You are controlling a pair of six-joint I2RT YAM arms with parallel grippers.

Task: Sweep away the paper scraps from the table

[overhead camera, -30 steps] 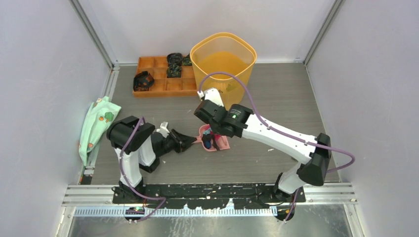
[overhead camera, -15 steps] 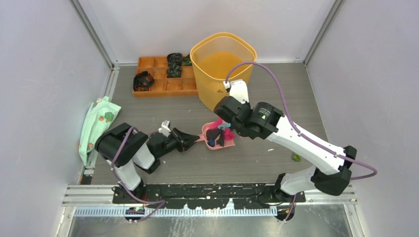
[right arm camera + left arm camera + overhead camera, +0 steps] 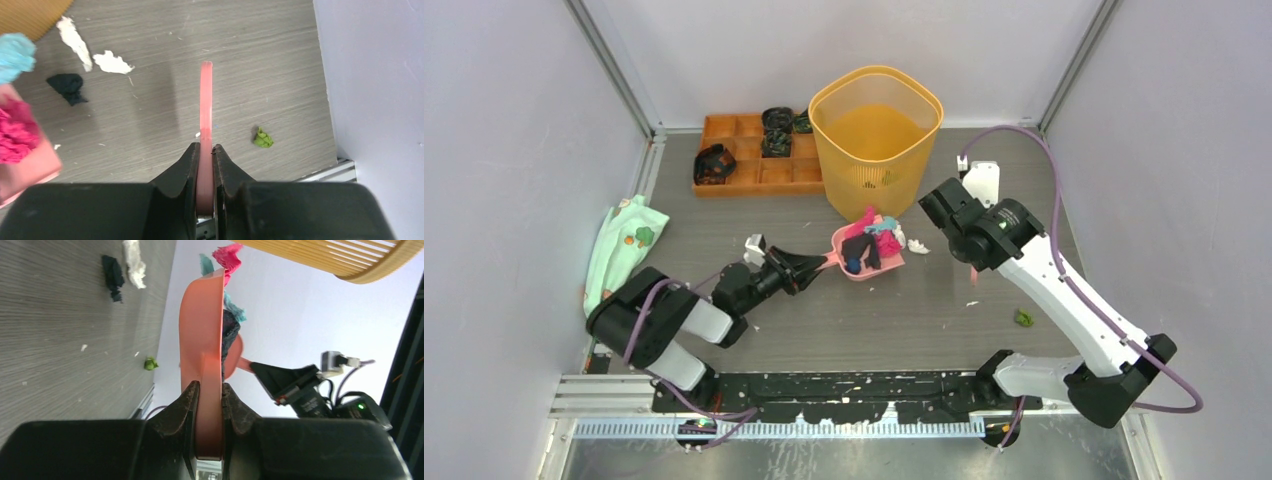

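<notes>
My left gripper [image 3: 814, 266] is shut on the handle of the pink dustpan [image 3: 871, 262], which holds several paper scraps [image 3: 866, 245] in magenta, teal, dark blue and black, in front of the yellow basket. In the left wrist view the dustpan [image 3: 202, 335] is edge-on between my fingers. My right gripper [image 3: 970, 262] is shut on a flat pink sweeper [image 3: 205, 100], off to the right of the dustpan. Loose scraps lie on the table [image 3: 754, 220]: white ones [image 3: 112, 62], a black one [image 3: 69, 86] and a green one [image 3: 1023, 318] to the right.
A yellow slatted basket [image 3: 876, 135] stands at the back centre. An orange compartmented tray [image 3: 734, 152] with black-and-green bands sits at the back left. A mint-green printed cloth [image 3: 622, 250] lies at the left edge. White walls enclose three sides.
My right arm has swung right, away from the dustpan, with the pink sweeper in it. My left gripper has lifted the loaded dustpan.
</notes>
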